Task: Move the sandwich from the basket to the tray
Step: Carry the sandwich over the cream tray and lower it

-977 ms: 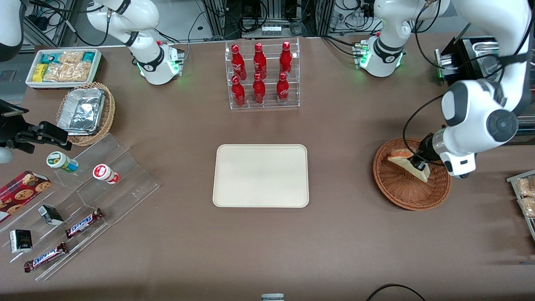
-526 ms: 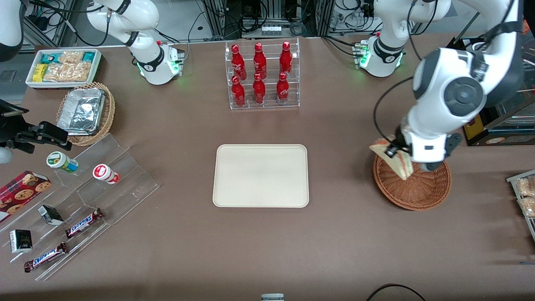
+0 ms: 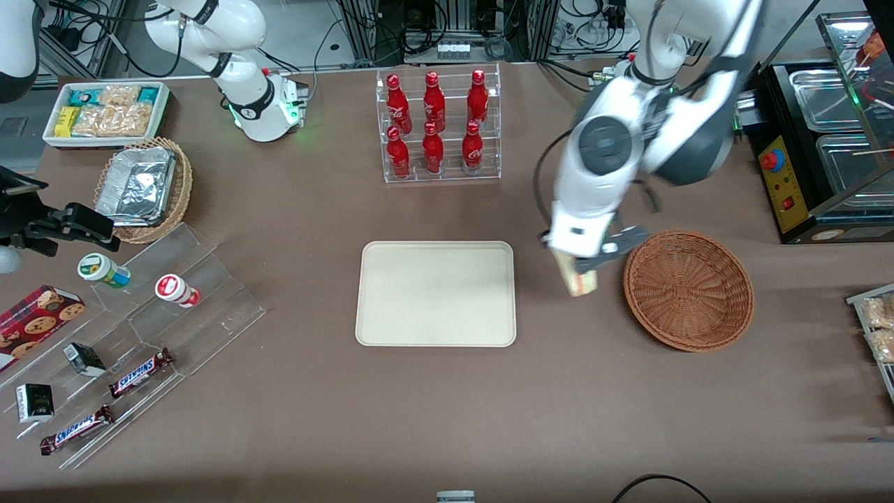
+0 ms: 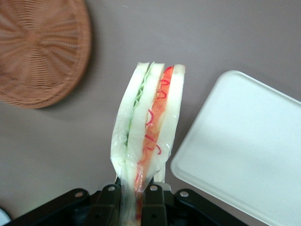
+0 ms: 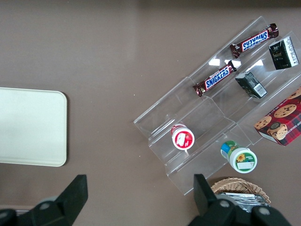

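Observation:
My gripper [image 3: 585, 267] hangs above the bare tabletop between the basket [image 3: 688, 290] and the tray [image 3: 436, 293], shut on the sandwich [image 3: 580, 281]. In the left wrist view the sandwich [image 4: 148, 127] is a wrapped wedge of white bread with green and red-orange filling, pinched at its narrow end by the gripper [image 4: 132, 205]. The reddish-brown wicker basket [image 4: 40, 49] holds nothing and the cream tray [image 4: 244, 146] lies flat with nothing on it. The tray's edge [image 5: 30, 127] also shows in the right wrist view.
A clear rack of red bottles [image 3: 436, 126] stands farther from the camera than the tray. Toward the parked arm's end lie a stepped acrylic shelf [image 3: 140, 328] with snacks, a pale wicker basket with a foil container [image 3: 140, 187] and a white box of packets [image 3: 105, 112]. A metal warmer [image 3: 824, 126] stands at the working arm's end.
The gripper lifted the sandwich out of the basket and carried it sideways toward the tray. The basket now lies empty.

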Controlling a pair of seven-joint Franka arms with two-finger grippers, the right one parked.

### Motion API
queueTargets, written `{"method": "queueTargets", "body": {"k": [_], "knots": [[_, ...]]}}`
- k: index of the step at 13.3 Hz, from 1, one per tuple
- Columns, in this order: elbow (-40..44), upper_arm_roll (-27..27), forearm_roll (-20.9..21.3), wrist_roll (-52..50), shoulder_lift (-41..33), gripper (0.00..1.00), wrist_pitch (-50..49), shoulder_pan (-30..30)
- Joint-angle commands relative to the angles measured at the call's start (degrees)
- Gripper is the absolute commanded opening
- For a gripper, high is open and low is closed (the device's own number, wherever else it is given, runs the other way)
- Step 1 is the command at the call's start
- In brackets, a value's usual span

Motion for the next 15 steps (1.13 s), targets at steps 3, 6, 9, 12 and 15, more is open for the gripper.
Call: {"method": "queueTargets", "body": {"k": [3, 6, 9, 12, 15], "knots": [[4.7, 0.9, 3.2, 0.8, 11.0, 0.17, 9.4, -5.9], [4.8, 0.8, 4.9, 0.7, 14.5, 0.17, 12.3, -6.9], [6.0, -0.8, 5.0, 0.6, 17.0, 0.16, 14.8, -6.9], [7.2, -1.5, 4.9, 0.6, 18.6, 0.16, 18.9, -6.9], [9.5, -2.2, 5.0, 0.6, 21.6, 0.17, 19.0, -7.0]]}}
